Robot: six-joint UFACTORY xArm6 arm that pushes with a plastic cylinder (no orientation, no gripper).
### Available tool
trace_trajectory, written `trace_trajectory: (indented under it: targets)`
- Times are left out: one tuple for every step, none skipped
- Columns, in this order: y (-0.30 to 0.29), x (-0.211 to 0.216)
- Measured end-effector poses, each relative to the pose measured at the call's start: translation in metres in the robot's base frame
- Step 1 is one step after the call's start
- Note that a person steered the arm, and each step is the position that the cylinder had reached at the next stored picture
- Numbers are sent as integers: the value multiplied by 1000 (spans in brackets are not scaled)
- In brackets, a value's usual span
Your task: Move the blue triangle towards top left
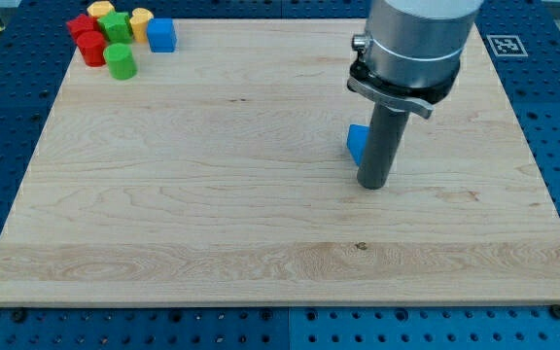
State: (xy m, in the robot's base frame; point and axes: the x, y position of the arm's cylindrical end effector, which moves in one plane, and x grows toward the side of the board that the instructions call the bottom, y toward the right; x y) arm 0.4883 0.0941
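Observation:
A blue block (357, 143), likely the blue triangle, lies right of the board's middle. Most of it is hidden behind my rod, so its shape is hard to make out. My tip (373, 184) stands on the board just to the right of and slightly below this block, touching or nearly touching it. The arm's grey body (416, 44) comes down from the view's top right.
A cluster of blocks sits at the wooden board's (163, 214) top left corner: a blue block (161, 35), a green cylinder (121, 61), a green block (117, 26), red blocks (87, 41), and yellow blocks (140, 19). Blue pegboard surrounds the board.

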Motion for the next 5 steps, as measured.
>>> trace_trajectory:
  targets:
    - [-9, -17]
    - [-9, -32]
    - [-3, -30]
    - [10, -7]
    - [21, 23]
